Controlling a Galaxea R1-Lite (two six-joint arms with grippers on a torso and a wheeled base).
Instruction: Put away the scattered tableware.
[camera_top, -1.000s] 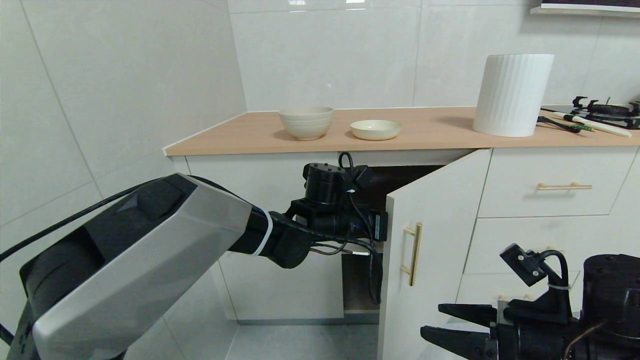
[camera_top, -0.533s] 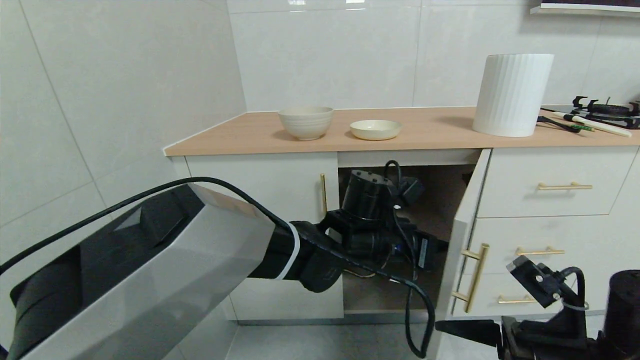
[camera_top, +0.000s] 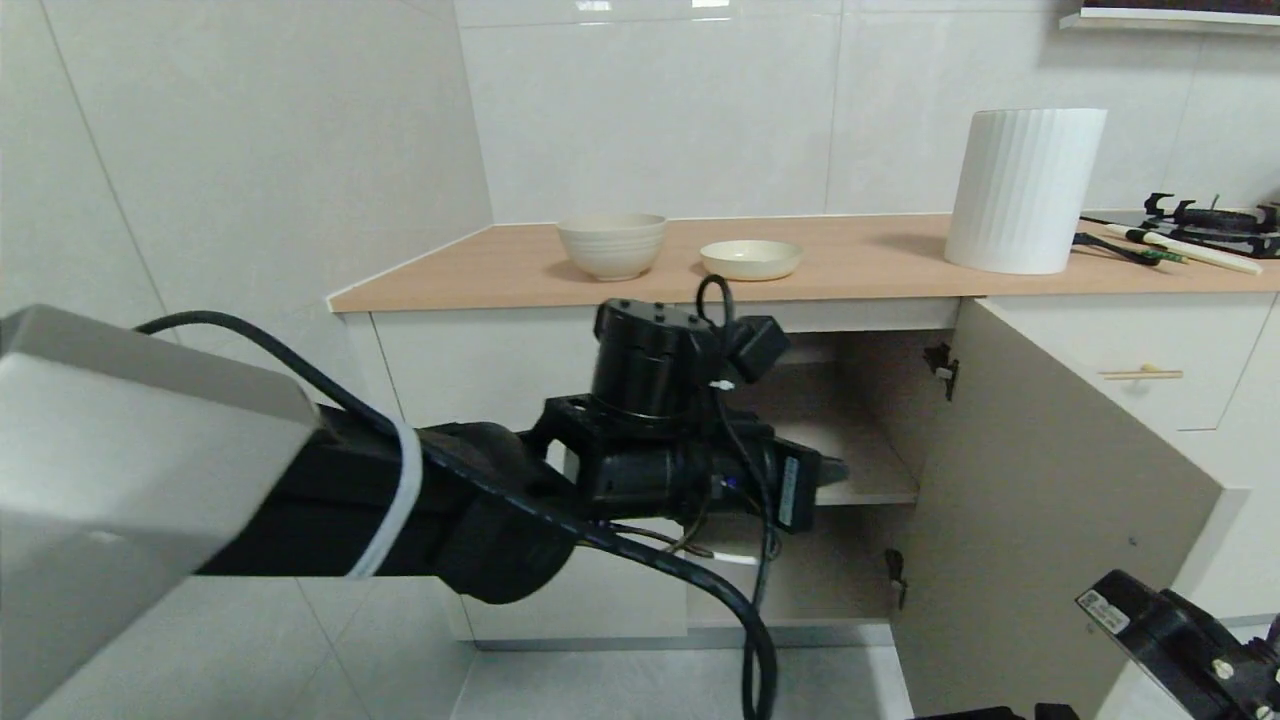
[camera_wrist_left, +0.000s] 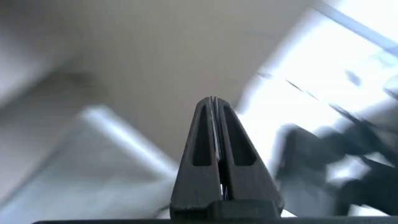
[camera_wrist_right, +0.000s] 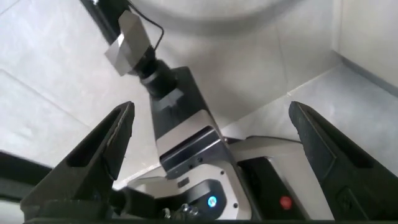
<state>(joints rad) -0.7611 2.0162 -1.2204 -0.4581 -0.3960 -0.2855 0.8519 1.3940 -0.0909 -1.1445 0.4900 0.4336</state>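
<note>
The worktop (camera_top: 480, 270) at twelve o'clock is yet to be cleared. Below it, the cupboard door (camera_top: 1050, 500) stands wide at four o'clock, showing a shelf (camera_top: 850, 450). The left hand (camera_wrist_left: 212, 106), fingers pressed together, and the right hand (camera_wrist_right: 211, 112), spread wide, carry nothing. The bowl (camera_top: 612, 245) and small dish (camera_top: 751, 259) sit side by side on the worktop, unstowed. No writing is legible.

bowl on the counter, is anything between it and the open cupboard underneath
The door stands wide open. The left gripper, jaws shut, sits in front of the opening below the bowl, partly blocking the shelf.
</note>
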